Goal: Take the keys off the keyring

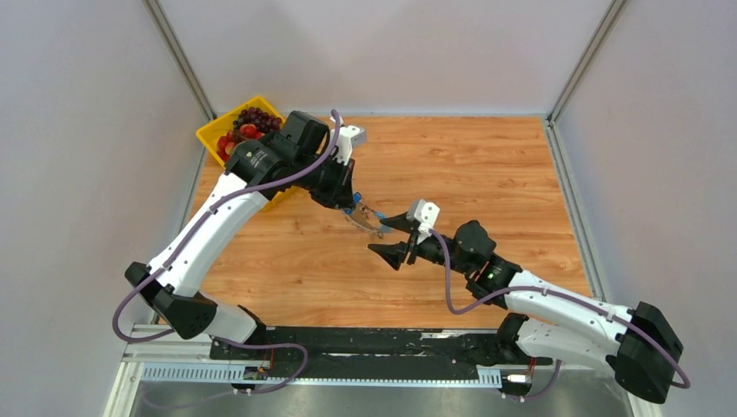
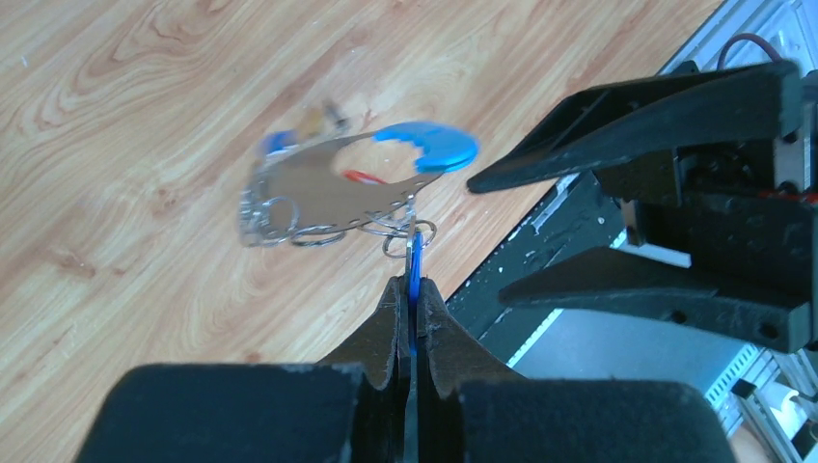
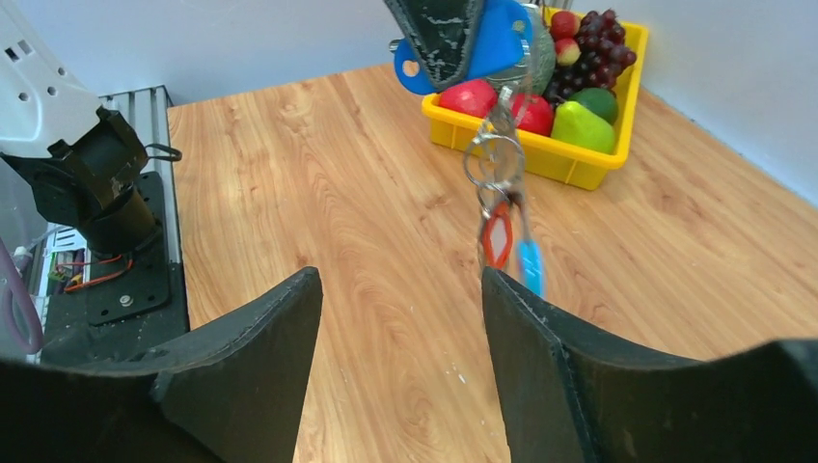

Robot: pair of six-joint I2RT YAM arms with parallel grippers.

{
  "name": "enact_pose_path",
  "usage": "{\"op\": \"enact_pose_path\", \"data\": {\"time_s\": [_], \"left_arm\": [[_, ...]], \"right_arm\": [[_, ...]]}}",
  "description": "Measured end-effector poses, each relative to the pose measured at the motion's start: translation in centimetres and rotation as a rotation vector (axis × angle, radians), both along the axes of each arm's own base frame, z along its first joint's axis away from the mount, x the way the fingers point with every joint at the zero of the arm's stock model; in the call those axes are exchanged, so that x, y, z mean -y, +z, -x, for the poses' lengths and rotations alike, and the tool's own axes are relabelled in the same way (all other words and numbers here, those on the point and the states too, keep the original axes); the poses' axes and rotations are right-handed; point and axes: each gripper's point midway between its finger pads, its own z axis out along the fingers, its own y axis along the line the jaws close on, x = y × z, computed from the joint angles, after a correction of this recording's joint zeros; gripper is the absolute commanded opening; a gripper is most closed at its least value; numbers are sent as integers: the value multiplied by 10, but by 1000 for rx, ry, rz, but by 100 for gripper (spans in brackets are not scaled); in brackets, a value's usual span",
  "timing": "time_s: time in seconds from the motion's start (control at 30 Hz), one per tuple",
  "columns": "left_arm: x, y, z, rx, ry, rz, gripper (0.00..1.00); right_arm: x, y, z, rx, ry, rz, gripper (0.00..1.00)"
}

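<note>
A yellow bin of fruit, with dark grapes, red pieces and a green one, sits at the far left corner of the wooden table. The left arm's wrist passes just in front of it.

The left gripper is above the middle of the table. Its fingers are pressed together on a flat blue piece at the top end of the keyring. In the right wrist view one of those fingers covers part of the blue piece.

The keyring hangs in the air below that grip, clear of the wood. Its long axis runs roughly straight down, from the clamped blue piece through a cluster of small silver rings. In the overhead view it trails from the left gripper toward the right arm. The left wrist view shows the grey chain and a bright blue band splayed away from the fingers as a loop. That part is blurred.

The keys dangle at the low end. A red tag and a blue one can be made out, but both are smeared.

The right gripper is just right of the keyring with its two black fingers spread wide and nothing between them. They point at the hanging bundle, and one fingertip is just beside the blue band. I cannot tell whether they touch.
</note>
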Motion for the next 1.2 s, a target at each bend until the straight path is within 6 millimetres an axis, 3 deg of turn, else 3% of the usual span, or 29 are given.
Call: {"op": "enact_pose_path", "data": {"time_s": [0.2, 0.57, 0.77, 1.2], "left_arm": [[1, 2, 1, -2, -2, 8, 0], [3, 15, 8, 8, -24, 52, 0], [4, 17, 10, 4, -31, 62, 0], [10, 14, 17, -40, -50, 93, 0]], "right_arm": [[-19, -3, -8, -16, -41, 19, 63], [-11, 3, -30, 25, -163, 18, 69], [-12, 3, -31, 35, -163, 24, 65], [-11, 42, -16, 121, -101, -78, 48]]}}
